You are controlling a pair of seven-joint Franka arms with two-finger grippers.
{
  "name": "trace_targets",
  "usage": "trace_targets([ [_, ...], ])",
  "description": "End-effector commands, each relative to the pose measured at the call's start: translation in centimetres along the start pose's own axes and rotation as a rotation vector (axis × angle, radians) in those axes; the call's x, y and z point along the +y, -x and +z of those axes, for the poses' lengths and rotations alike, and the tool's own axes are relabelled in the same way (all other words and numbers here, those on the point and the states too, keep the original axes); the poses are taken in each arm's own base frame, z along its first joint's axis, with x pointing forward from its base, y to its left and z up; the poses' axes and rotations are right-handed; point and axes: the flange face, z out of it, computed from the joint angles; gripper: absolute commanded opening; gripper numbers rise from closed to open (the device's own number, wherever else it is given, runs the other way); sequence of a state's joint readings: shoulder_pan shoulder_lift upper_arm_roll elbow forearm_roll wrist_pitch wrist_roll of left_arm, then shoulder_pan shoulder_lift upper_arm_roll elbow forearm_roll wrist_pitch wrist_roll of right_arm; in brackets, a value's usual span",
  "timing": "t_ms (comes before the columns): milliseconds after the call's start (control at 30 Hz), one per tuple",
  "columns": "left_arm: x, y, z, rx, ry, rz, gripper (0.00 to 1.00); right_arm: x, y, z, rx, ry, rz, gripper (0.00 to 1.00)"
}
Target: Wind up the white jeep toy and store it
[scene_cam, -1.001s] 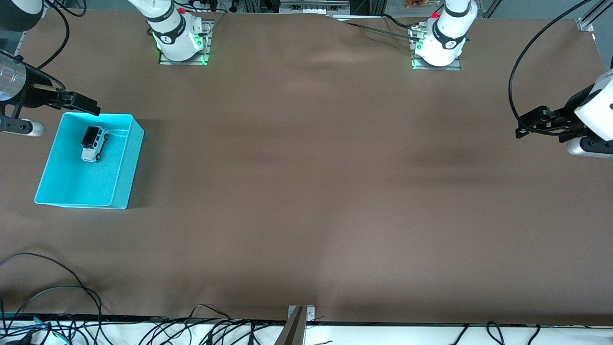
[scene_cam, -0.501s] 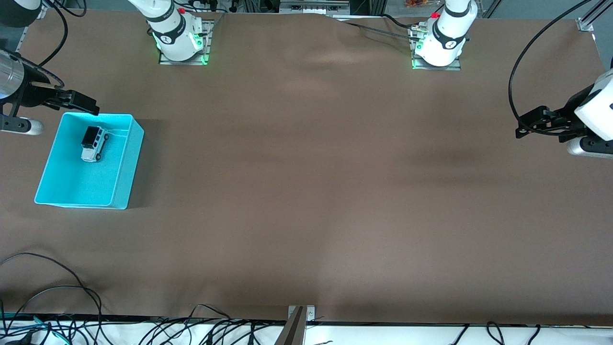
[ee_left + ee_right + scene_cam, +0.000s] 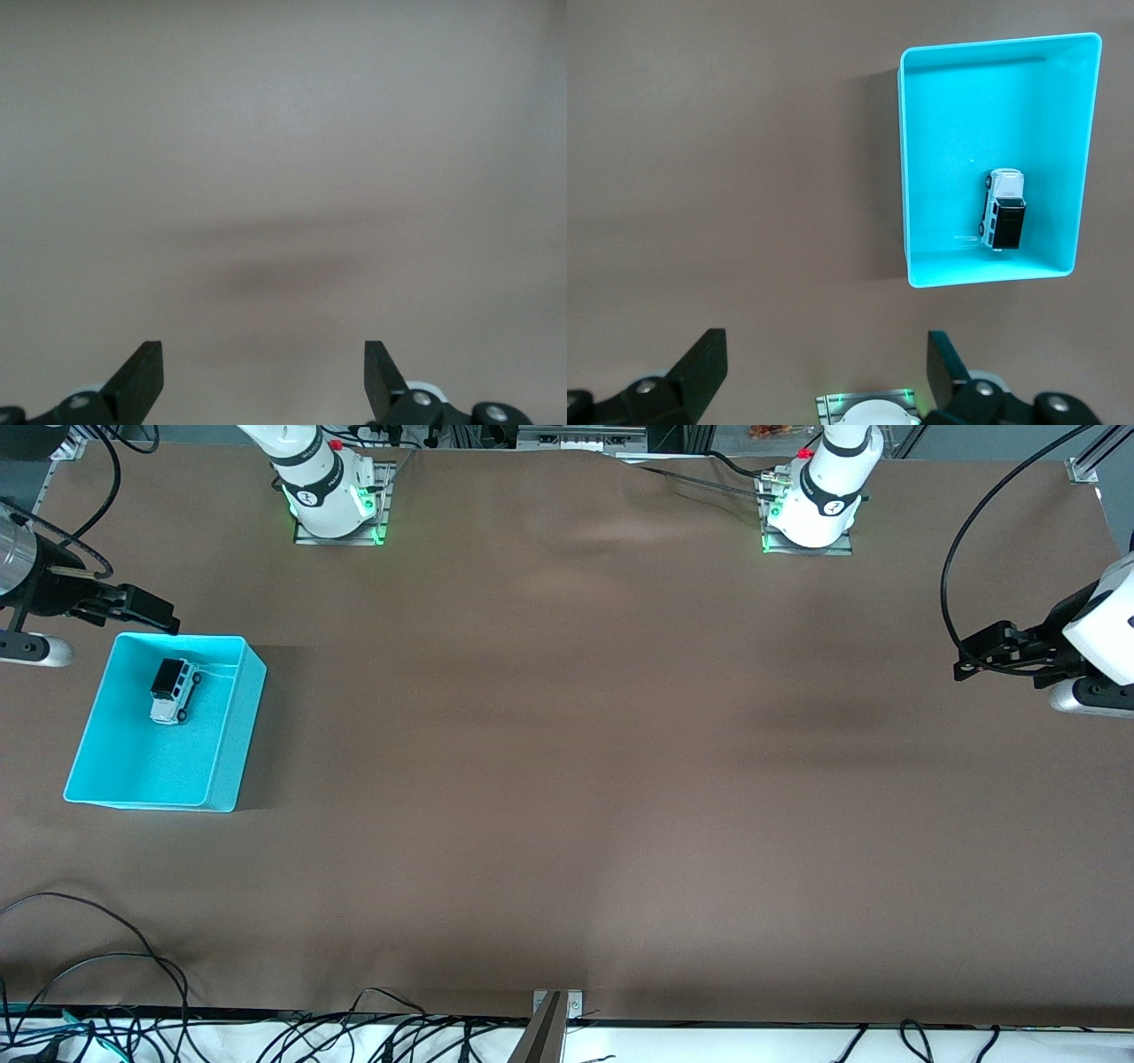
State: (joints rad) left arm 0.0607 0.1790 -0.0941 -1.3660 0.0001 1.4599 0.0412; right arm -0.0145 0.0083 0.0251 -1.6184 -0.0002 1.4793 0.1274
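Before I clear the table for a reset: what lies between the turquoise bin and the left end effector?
Only bare brown table, by the front view, between the turquoise bin and the left end effector.

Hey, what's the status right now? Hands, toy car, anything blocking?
Right gripper open, beside the turquoise bin. Left gripper open, waiting. White jeep toy in bin. Nothing in the way.

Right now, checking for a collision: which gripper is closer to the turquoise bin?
The right gripper, open just off the turquoise bin's rim; the left gripper waits at the table's left-arm end.
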Motion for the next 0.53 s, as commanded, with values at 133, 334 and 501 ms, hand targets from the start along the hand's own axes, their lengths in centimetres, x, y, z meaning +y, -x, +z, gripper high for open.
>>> trace_targets([
  [133,-0.06,0.13,-0.5,-0.001,-0.017,-0.011,1.0,0.06,0.82,-1.39,0.016,-0.011,-0.015,1.0],
  [334,-0.04,0.13,-0.5,-0.001,-0.015,-0.011,1.0,-0.68,0.96,-1.36,0.013,-0.009,-0.029,1.0],
  [501,-0.04,0.13,-0.5,-0.001,-0.015,-0.011,1.0,-0.68,0.97,-1.34,0.011,-0.008,-0.029,1.0],
])
